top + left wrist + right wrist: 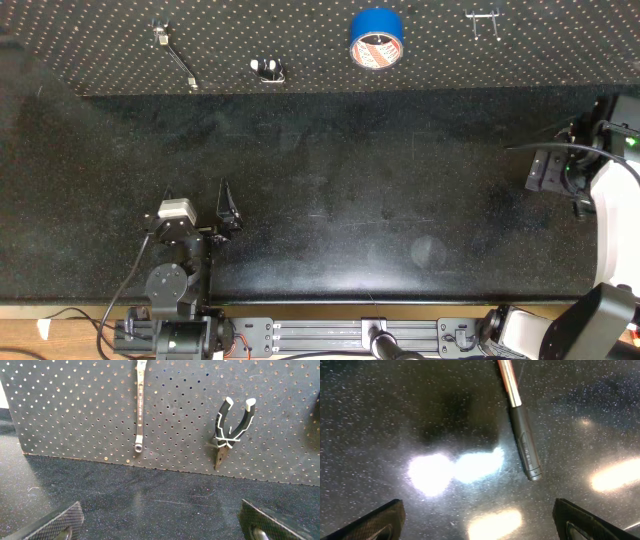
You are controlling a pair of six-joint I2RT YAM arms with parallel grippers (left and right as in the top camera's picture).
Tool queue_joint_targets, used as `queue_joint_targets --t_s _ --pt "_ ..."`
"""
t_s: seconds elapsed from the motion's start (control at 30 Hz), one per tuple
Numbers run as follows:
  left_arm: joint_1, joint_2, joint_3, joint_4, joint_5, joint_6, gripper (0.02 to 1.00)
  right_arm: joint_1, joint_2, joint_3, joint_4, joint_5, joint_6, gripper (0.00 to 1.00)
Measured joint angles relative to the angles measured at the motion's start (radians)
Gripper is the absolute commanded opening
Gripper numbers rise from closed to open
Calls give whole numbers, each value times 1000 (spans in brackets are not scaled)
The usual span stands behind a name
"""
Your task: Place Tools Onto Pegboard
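On the black pegboard (300,40) hang a silver wrench (175,55), black-and-white pliers (268,69) and a blue tape roll (377,38). My left gripper (195,203) stands open over the table's near left, facing the board, with nothing between its fingers. Its wrist view has the wrench (141,405) and the pliers (231,425) hanging ahead of the left gripper (160,527). My right gripper (548,170) is at the far right. In its wrist view the right gripper (480,525) is open above a tool with a dark handle and metal shaft (524,440), lying flat on the table.
A bare metal hook (484,20) sticks out of the pegboard at the upper right. The black tabletop (380,200) stretches between the arms. Cables run by the right arm (610,200) at the table's right edge.
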Motion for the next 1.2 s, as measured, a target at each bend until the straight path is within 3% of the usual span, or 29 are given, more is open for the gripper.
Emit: queue_joint_targets --t_s 0.13,0.23,0.4,1.1,1.13,1.17,1.2 --pt "0 0 0 0 0 0 996 -66 38 0 24 -11 -119 969" --pt "0 0 0 0 0 0 996 -125 78 -1 90 -112 -315 969" --pt "0 0 0 0 0 0 996 -183 180 -1 133 -165 -452 969" --pt "0 0 0 0 0 0 998 -243 281 -2 155 -141 -539 972" --pt "0 0 0 0 0 0 996 -243 281 -2 155 -141 -540 930" --pt "0 0 0 0 0 0 996 -243 282 -2 155 -141 -541 588" --pt "0 0 0 0 0 0 996 -243 283 -1 157 -141 -542 369"
